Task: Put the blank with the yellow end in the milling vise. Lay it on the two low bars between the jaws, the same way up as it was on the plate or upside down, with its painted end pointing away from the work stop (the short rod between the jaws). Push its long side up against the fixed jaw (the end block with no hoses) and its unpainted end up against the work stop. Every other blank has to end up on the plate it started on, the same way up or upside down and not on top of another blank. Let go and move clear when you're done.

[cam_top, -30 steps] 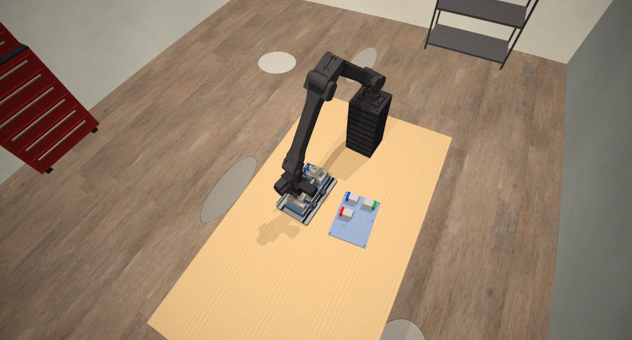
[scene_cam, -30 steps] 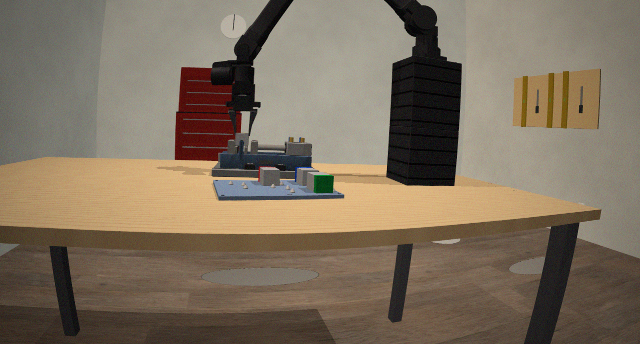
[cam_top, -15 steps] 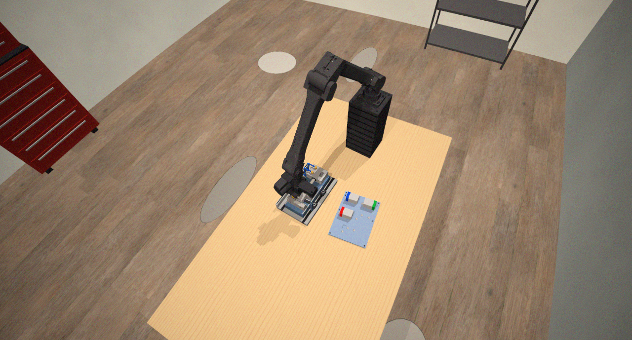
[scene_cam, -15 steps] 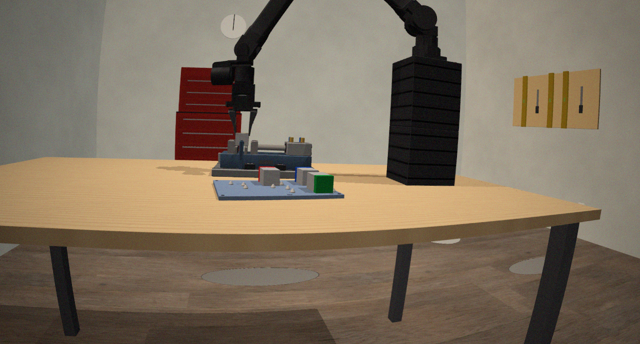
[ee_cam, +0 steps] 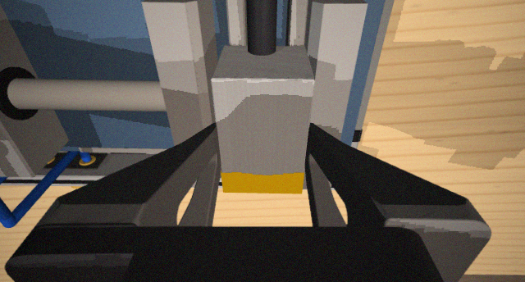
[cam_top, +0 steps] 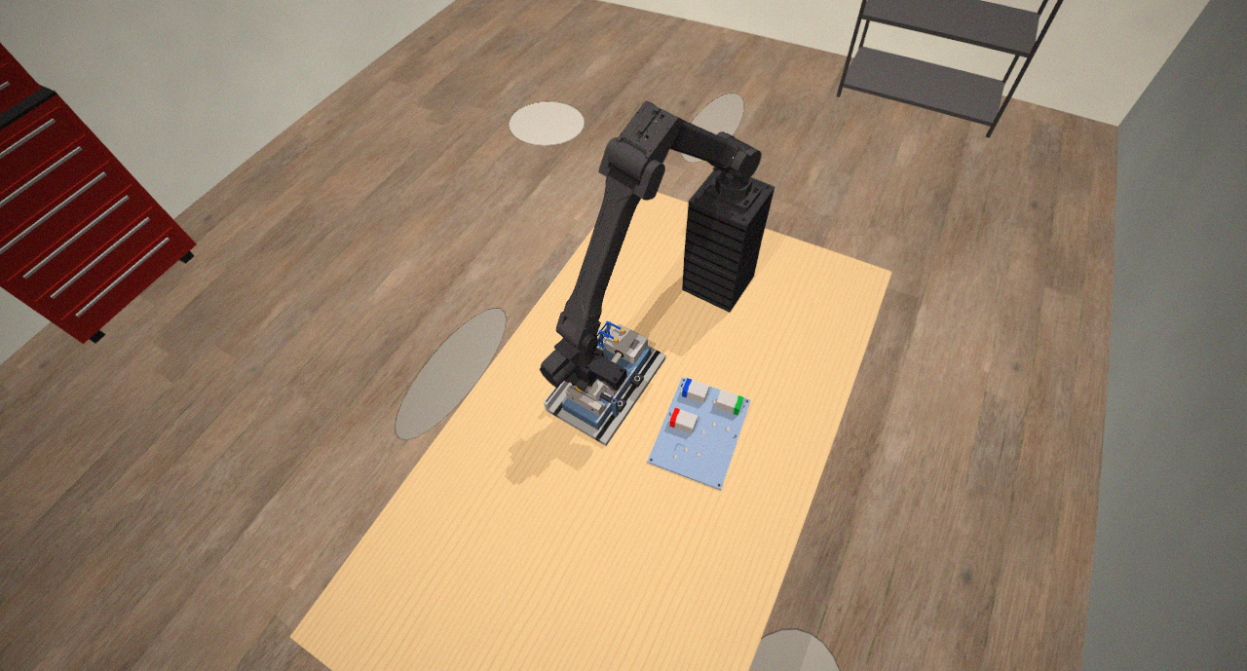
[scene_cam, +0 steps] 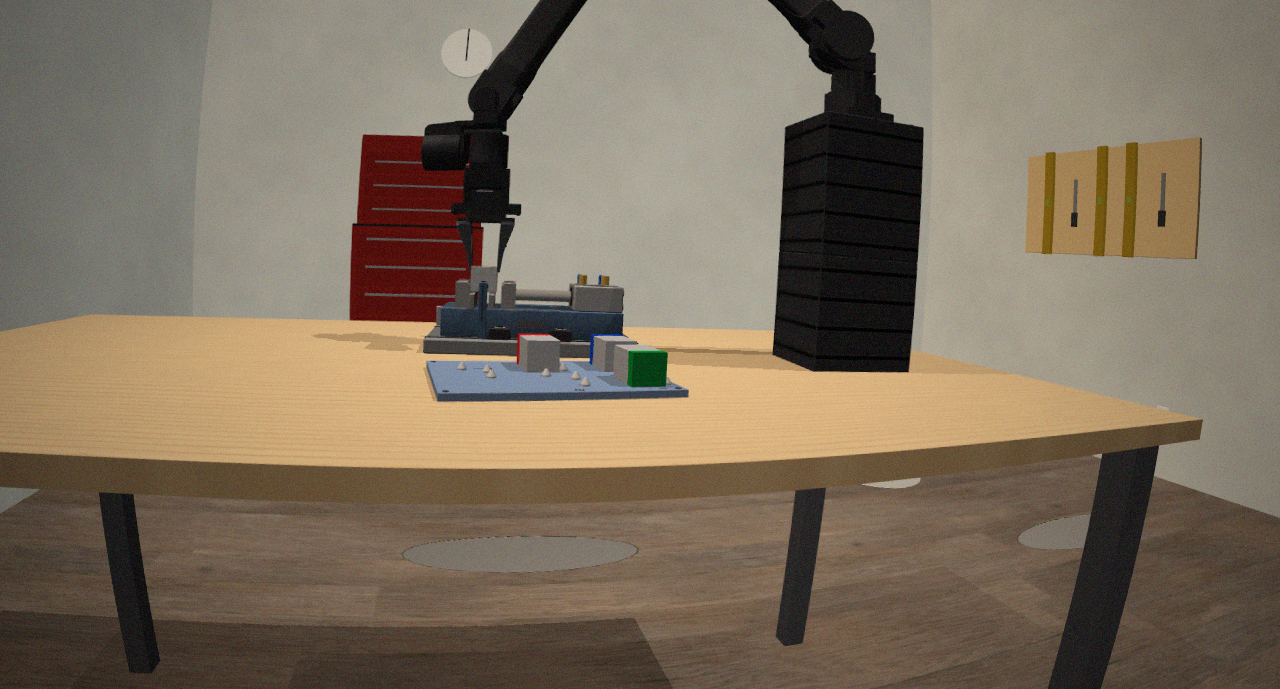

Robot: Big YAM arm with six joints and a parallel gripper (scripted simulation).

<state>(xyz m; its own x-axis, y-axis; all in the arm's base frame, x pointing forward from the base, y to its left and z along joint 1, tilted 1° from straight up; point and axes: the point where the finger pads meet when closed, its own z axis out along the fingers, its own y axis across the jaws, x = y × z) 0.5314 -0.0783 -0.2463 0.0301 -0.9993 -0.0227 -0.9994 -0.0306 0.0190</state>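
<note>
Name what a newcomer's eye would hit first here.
Probably the black arm, arching from a tall black pedestal down to the milling vise. Next, the yellow-ended blank between the fingers of its hand, above the vise. Then the red, blue and green block ends on the pale blue plate beside the vise.

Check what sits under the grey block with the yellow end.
Under the grey block with the yellow end, the blue vise body shows lower down; whatever is directly beneath, including any contact with the low bars, is covered.
</note>
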